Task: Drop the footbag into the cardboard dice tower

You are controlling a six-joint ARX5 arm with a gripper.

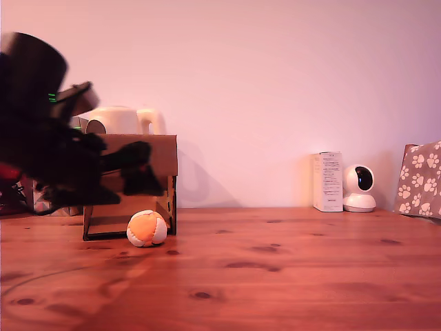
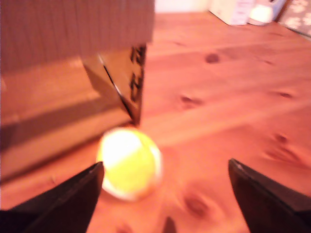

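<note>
Fingers (image 2: 73,199) of our gripper (image 2: 167,194) are spread wide apart and hold nothing; in the wrist view the footbag (image 2: 130,164) lies on the wood between them, nearer one finger, touching neither. In the exterior view our arm is a dark blur at the view's left, the gripper (image 1: 138,169) in front of the tower (image 1: 148,155). That tower stands toward the tabletop's (image 1: 275,276) far left edge; its lower opening looks empty as far as we can see. The footbag (image 1: 147,228) sits on the table just in front of the tower's right corner, outside it. Behind the tower we see a pale kettle (image 1: 124,121). Along the far edge to the right stand a white box (image 1: 328,181), a small white camera (image 1: 360,188), and a paw-print box (image 1: 420,179).
</note>
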